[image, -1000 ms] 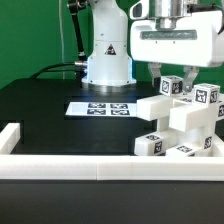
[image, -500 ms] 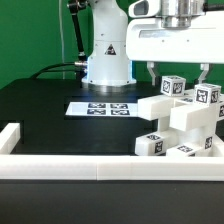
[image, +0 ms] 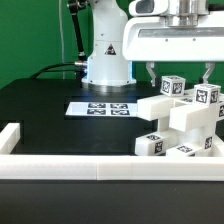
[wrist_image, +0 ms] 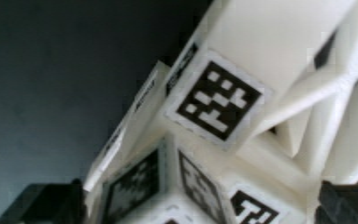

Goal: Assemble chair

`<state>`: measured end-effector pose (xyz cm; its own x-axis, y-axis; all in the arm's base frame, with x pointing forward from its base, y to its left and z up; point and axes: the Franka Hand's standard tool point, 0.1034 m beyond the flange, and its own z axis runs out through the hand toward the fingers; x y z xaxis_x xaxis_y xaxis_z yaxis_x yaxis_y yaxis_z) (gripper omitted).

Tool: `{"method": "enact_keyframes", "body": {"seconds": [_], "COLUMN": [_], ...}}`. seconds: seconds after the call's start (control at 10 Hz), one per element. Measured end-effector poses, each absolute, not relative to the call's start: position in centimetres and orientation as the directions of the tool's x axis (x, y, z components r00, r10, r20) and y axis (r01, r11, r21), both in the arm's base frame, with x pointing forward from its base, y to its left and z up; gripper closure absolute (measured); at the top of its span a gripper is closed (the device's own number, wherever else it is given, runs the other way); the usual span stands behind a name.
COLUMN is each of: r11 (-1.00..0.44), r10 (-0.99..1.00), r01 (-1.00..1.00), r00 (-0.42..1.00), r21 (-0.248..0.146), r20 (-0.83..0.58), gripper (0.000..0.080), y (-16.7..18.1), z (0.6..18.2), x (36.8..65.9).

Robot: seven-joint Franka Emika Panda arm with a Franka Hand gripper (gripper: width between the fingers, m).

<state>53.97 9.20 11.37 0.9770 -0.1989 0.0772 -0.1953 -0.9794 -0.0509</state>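
1. Exterior view shows the black flat table (image: 50,110) bordered by a low white wall (image: 70,170), which I judge keeps loose parts from sliding off.
2. The white robot arm's base (image: 105,55) stands at the rear, behind the thin white marker board (image: 100,107), which lies flat.
3. The small white blocky plastic chair (image: 185,125), tagged with black-and-white squares, sits at the exterior view's right, against the wall, probably braced there.
4. The large white tool (image: 177,72) hangs directly over the chair, fingers spread wide on either side of the top piece, gripping nothing; the wrist view confirms tagged panels just beneath.
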Motion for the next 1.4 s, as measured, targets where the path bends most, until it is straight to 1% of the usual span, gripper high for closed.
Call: {"method": "enact_keyframes", "body": {"seconds": [0.1,0.3,0.5,0.6,0.7,0.8,0.9,1.3,1.4], "r11": [-0.987,-1.0,-0.998,-0.998,-0.998,-0.998,-0.998,-0.999,-0.995], "r10": [-0.155,0.002,0.055,0.053,0.051,0.05,0.05,0.013,-0.09], "r01": [-0.151,0.004,0.057,0.056,0.053,0.053,0.053,0.016,-0.087], "r00": [0.985,0.996,0.995,0.995,0.995,0.995,0.995,0.996,0.992], "r21": [-0.047,-0.03,-0.025,-0.025,-0.025,-0.025,-0.025,-0.028,-0.038], "r20": [0.08,0.086,0.088,0.088,0.087,0.087,0.087,0.086,0.083], "gripper": [0.015,0.015,0.015,0.0266,0.0404,0.0404,0.0515,0.0515,0.0515], "y": [9.18,9.08,8.97,8.9,8.77,8.76,8.75,8.76,8.81], "z": [11.37,11.38,11.39,11.38,11.37,11.35,11.35,11.35,11.34], "x": [53.98,53.99,54.01,54.02,54.03,54.02,54.03,54.02,54.01]}}
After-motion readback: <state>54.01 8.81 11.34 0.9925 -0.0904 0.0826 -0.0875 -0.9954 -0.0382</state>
